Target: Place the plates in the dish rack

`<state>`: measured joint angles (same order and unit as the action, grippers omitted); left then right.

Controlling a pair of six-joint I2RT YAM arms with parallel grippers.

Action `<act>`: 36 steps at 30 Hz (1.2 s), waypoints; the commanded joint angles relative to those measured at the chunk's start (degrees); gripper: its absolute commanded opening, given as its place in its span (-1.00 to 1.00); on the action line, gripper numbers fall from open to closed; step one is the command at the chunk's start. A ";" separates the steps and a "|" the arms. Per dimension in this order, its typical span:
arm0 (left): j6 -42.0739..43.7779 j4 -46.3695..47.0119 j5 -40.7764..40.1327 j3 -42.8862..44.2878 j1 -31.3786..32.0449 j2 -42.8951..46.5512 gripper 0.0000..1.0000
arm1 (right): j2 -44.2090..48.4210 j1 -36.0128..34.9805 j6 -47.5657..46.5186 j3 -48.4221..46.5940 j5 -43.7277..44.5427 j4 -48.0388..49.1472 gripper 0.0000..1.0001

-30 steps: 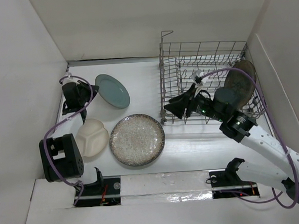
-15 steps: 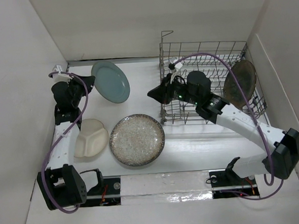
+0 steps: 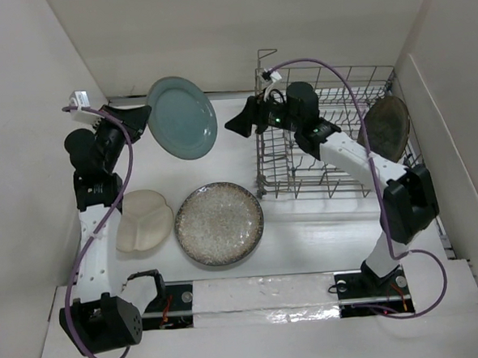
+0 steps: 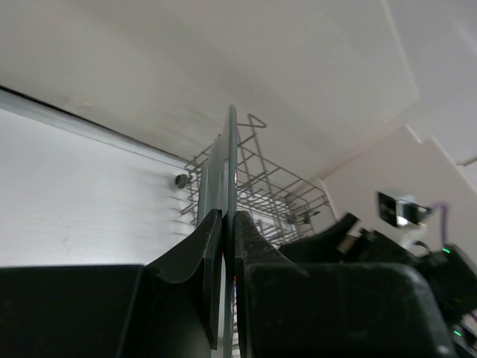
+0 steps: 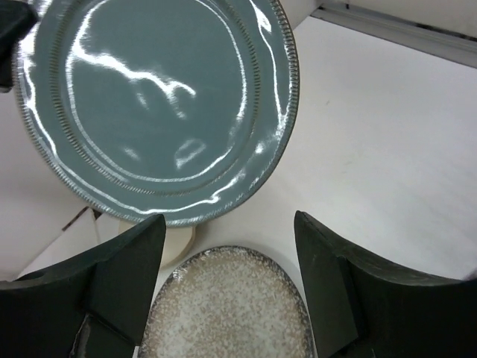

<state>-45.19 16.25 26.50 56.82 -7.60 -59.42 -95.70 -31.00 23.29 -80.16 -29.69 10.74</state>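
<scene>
At far left, the left gripper (image 3: 141,118) is clamped on the rim of the blue plate (image 3: 182,117), holding it clear of the tabletop (image 3: 323,222) and tilted toward the right arm. Its fingers (image 4: 201,239) pinch the plate edge-on. Below, the cream plate (image 3: 144,221) and speckled plate (image 3: 219,223) lie flat. The right gripper (image 3: 237,122) hangs just beside the blue plate, jaws spread wide, holding nothing. A handover seems to be the step in hand: the right gripper should close squarely on the free rim, opposite the left fingers, before the left lets go. Further right is the rack (image 3: 375,80), with the brown plate (image 3: 384,128) on edge at its right end.
</scene>
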 commanded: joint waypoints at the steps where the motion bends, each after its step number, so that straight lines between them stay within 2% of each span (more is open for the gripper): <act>1: -6.48 11.96 4.78 5.32 0.04 3.96 -1.00 | -3.26 -0.11 2.37 -5.70 -6.51 4.37 0.53; 12: -14.39 18.81 9.97 3.48 0.04 5.19 -1.00 | -8.01 -0.64 7.73 -6.41 -11.61 12.63 0.63; 15: -15.89 20.66 11.46 3.04 0.04 5.10 -1.00 | -8.19 -0.64 11.68 -4.48 -15.12 20.00 0.62; 18: -18.35 23.29 12.87 1.46 0.04 5.10 -1.00 | -8.62 -0.64 16.69 -3.34 -18.73 28.44 0.50; 20: -19.23 24.35 13.40 0.05 0.04 5.63 -1.00 | -8.89 -0.64 19.94 -3.07 -20.93 33.17 0.10; 21: -19.23 24.35 13.49 -0.82 0.04 5.89 -1.00 | -8.72 -0.64 21.61 -2.46 -21.80 34.77 -0.17; 24: -18.88 24.27 14.10 -2.06 0.04 6.42 -1.00 | -7.75 -1.16 23.29 -1.49 -22.69 38.03 -0.56; 25: -18.62 24.01 14.02 -2.67 0.04 6.59 -1.00 | -7.31 -1.16 23.38 -0.71 -22.43 38.21 -0.82; 26: -17.49 22.61 13.67 -2.94 0.04 6.94 -1.00 | -6.70 -1.16 23.47 -0.35 -22.43 38.13 -0.95; 27: -16.78 21.90 13.23 -3.20 0.04 7.12 -1.00 | -6.00 -1.16 23.30 0.00 -22.34 37.95 -1.00; 29: -15.02 18.32 12.00 -3.29 0.04 7.39 -1.00 | -3.45 -1.16 22.24 1.58 -21.20 36.29 -1.00; 30: -12.75 16.81 11.30 -3.12 0.04 7.73 -0.91 | -2.40 -1.16 21.46 2.20 -20.67 35.41 -1.00; 31: -11.51 15.49 10.16 -2.94 0.04 8.00 -0.53 | 0.14 -0.47 19.71 2.90 -19.02 34.36 -1.00; 33: -9.05 12.85 9.10 -3.12 0.04 9.22 -0.17 | 3.14 0.32 16.98 4.83 -16.46 28.92 -1.00; 34: -6.78 12.06 8.22 -3.55 0.04 9.75 0.10 | 4.72 0.85 13.49 5.36 -13.49 26.29 -1.00; 36: -4.57 9.60 6.11 -3.91 0.04 11.42 0.28 | 9.81 3.13 10.74 6.67 -10.49 19.69 -1.00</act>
<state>-54.11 26.46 35.83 52.82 -7.73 -51.37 -94.43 -30.04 39.92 -72.84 -46.68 30.76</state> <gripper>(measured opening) 0.623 0.144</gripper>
